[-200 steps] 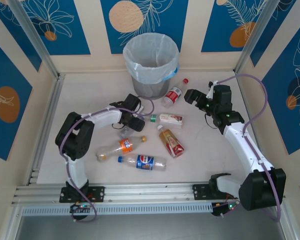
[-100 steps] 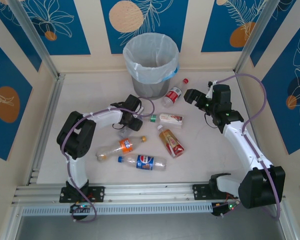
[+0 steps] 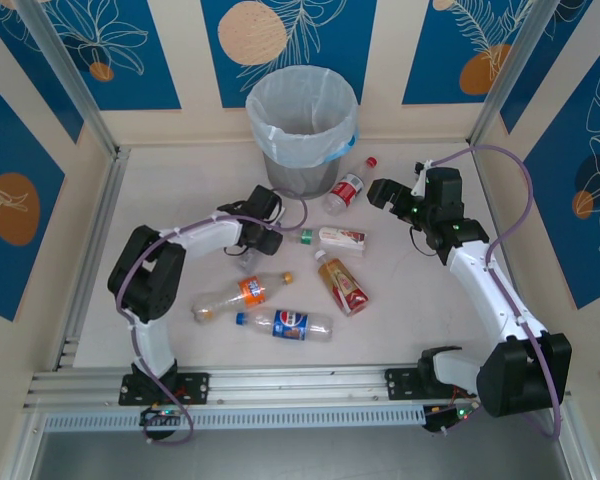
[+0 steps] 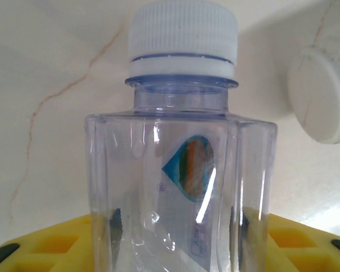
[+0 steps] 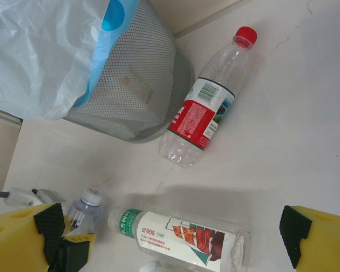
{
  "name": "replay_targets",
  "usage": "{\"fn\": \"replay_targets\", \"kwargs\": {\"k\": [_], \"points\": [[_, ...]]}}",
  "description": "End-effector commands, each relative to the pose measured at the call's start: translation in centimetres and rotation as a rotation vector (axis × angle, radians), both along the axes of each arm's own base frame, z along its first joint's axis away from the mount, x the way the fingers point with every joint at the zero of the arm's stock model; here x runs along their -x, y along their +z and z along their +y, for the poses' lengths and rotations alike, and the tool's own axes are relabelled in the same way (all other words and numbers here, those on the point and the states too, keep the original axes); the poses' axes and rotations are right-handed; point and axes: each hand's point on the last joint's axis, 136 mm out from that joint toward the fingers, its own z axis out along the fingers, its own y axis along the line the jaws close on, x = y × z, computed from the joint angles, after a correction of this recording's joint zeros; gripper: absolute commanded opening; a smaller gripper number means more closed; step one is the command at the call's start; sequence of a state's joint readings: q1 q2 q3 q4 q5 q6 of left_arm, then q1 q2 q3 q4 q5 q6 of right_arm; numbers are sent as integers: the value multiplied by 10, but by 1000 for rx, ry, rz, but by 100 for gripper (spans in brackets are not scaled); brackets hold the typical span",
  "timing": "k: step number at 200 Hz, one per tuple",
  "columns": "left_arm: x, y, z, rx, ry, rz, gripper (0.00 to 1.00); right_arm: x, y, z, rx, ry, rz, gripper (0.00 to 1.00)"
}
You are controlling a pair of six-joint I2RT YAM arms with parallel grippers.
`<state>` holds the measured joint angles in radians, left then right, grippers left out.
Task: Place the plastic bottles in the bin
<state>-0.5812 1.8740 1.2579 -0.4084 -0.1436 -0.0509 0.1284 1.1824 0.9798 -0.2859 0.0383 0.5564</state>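
The bin (image 3: 302,128), dark mesh with a white bag, stands at the back; its mesh wall (image 5: 133,85) fills the upper left of the right wrist view. My left gripper (image 3: 268,238) is shut on a small clear bottle (image 4: 181,187) with a white cap, also seen from the right wrist (image 5: 86,205). A white-label bottle (image 3: 338,238) with a green neck band lies just right of it, under my open right gripper (image 5: 171,226). That gripper (image 3: 383,192) hovers beside the red-capped, red-label bottle (image 5: 207,110). Nearer lie a brown-label bottle (image 3: 344,284), an orange-label bottle (image 3: 237,295) and a blue-label bottle (image 3: 285,323).
The pale tabletop (image 3: 180,200) is walled by aluminium rails (image 3: 90,260) on the left and panels at the back and right. The white-label bottle's rounded white cap (image 4: 323,96) sits right of the held bottle in the left wrist view.
My left gripper has shifted slightly towards the back with the clear bottle in it. The right arm and the loose bottles stay where they were.
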Motion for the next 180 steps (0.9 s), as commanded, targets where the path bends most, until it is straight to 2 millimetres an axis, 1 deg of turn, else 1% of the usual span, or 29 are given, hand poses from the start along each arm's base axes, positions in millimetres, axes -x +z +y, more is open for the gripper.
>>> {"fn": "replay_targets", "kwargs": {"k": [1,57,88,107,114,136,154,180], "points": [[-5,27,-4,34,21,-58,52,-2,8,1,4,20,-14,100],[-8,64,-9,88,17,-109,52,-7,9,0,19,16,-24,100],[-9,88,-13,162,22,-129,52,-7,8,-1,23,13,-20,100],[-10,105,-18,219,22,-146,52,-5,18,4,11,36,-64,100],[-11,113,-20,246,21,-154,52,-4,24,6,7,53,-97,100],[-14,144,-28,331,21,-193,51,2,34,12,9,100,-163,100],[-16,168,-32,376,9,-229,51,7,36,17,15,143,-174,100],[-14,209,-43,464,-39,-288,51,14,32,22,34,185,-159,100]]}}
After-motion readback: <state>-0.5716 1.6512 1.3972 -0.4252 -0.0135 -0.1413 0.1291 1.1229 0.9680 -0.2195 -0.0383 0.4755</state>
